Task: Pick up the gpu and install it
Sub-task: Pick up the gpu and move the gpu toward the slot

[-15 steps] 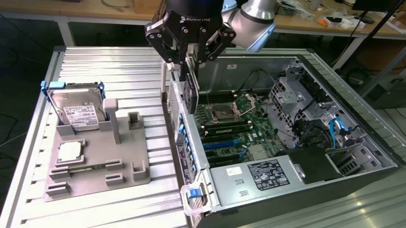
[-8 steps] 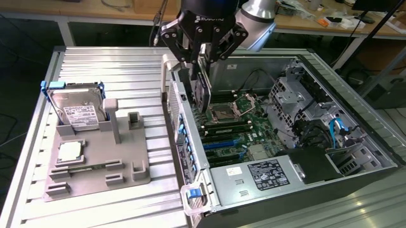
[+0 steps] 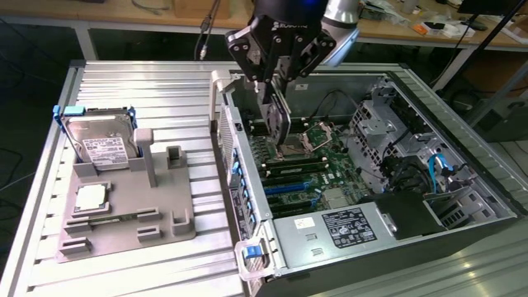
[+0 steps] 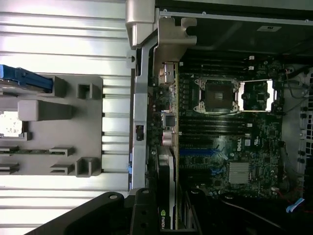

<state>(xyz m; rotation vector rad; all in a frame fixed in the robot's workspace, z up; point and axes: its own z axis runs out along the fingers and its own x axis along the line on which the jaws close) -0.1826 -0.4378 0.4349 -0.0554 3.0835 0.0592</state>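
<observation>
My gripper (image 3: 276, 93) is shut on the gpu (image 3: 277, 124), a thin dark card that hangs upright on its edge. It hovers inside the open computer case (image 3: 462, 204), above the motherboard and close to the case wall on the exterior view's left. In the wrist view the gpu (image 4: 167, 122) appears edge-on, with its silvery metal bracket (image 4: 169, 49) next to the case's rear frame. My fingers (image 4: 142, 210) clamp the card near its green logo. The blue expansion slots (image 3: 289, 185) (image 4: 198, 152) lie on the board a short way from the card.
A grey fixture (image 3: 132, 216) on the ribbed table holds a silver hard drive (image 3: 103, 145) and a square processor chip (image 3: 91, 197). Inside the case are an open processor socket (image 3: 318, 137), memory sticks (image 3: 289, 164), a power supply (image 3: 347, 226) and drive cages (image 3: 387, 130).
</observation>
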